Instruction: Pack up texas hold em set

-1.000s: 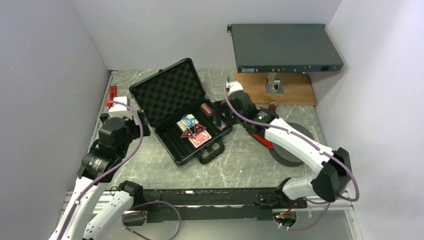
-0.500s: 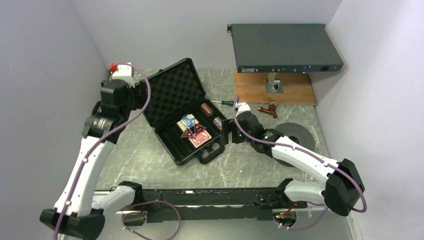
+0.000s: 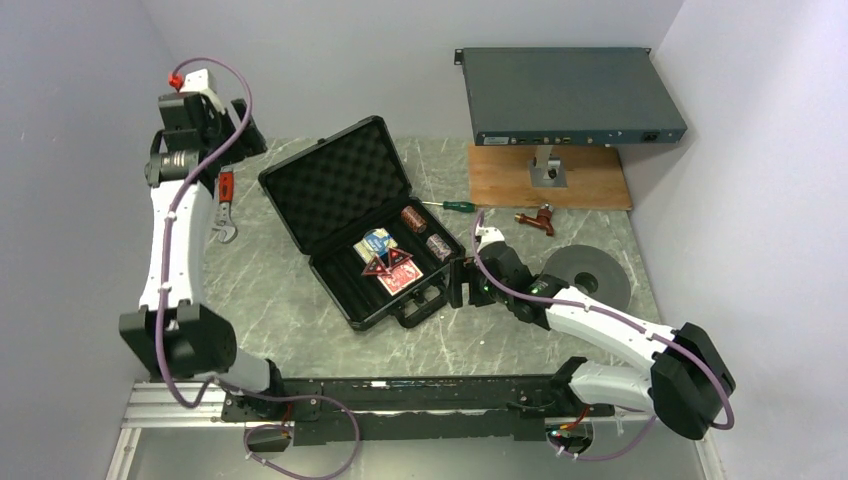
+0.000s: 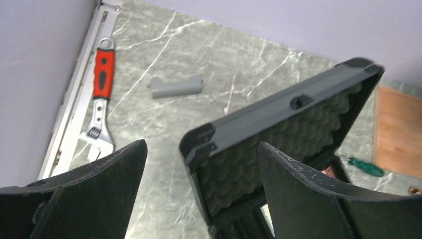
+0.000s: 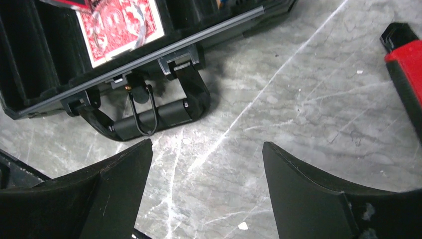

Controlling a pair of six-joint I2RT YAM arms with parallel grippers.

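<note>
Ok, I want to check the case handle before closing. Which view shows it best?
Right wrist: the handle is close, sharp and whole. Top shows it small and dark. Left wrist shows only the lid, no handle.

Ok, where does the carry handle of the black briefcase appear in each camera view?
Top external: near the centre, the carry handle sticks out of the near edge of the open briefcase.
Left wrist: not in it; only the foam-lined lid shows.
Right wrist: upper left of the picture, lying on the table.
Shared landmark: the briefcase itself, partly visible in all three views.
</note>
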